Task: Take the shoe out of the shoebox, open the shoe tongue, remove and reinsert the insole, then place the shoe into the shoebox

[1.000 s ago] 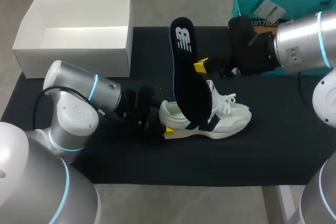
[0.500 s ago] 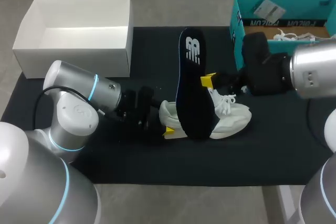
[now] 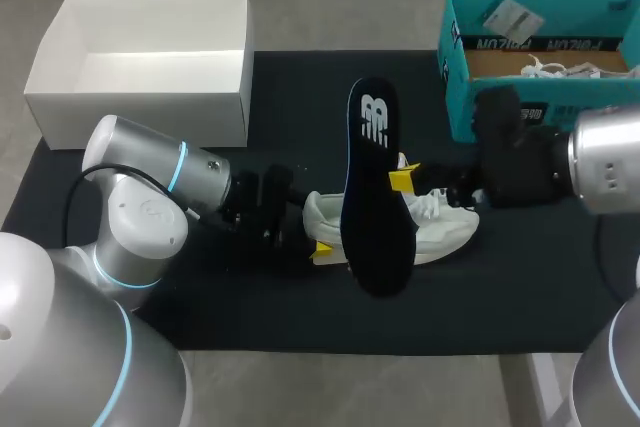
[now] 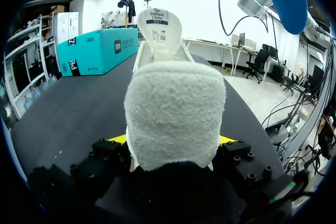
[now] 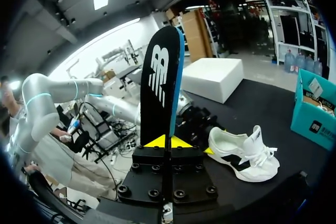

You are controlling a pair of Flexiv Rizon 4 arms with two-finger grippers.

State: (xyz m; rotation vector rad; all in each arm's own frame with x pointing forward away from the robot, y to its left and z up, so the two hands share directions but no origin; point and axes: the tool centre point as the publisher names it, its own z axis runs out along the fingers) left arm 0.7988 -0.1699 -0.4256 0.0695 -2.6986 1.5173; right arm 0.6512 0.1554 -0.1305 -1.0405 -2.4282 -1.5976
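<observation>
- The right arm point(image 3: 600, 172) drew back toward its own side and came lower, uncovering the teal shoebox point(image 3: 458, 67).
- The insole point(image 3: 375, 197), carried in the right gripper point(image 3: 404, 179), shifted rightward and nearer.
- Its lower end passed from above the shoe point(image 3: 445, 232) to beyond the shoe's near side.

From above, the insole point(image 3: 375, 197) in the right gripper point(image 3: 398, 180) covers the middle of the sneaker point(image 3: 450, 232). On the left wrist cam, the heel between the left gripper point(image 4: 173, 140) fingers hides most of both yellow tips, and the insole gets cut off up ahead.
</observation>
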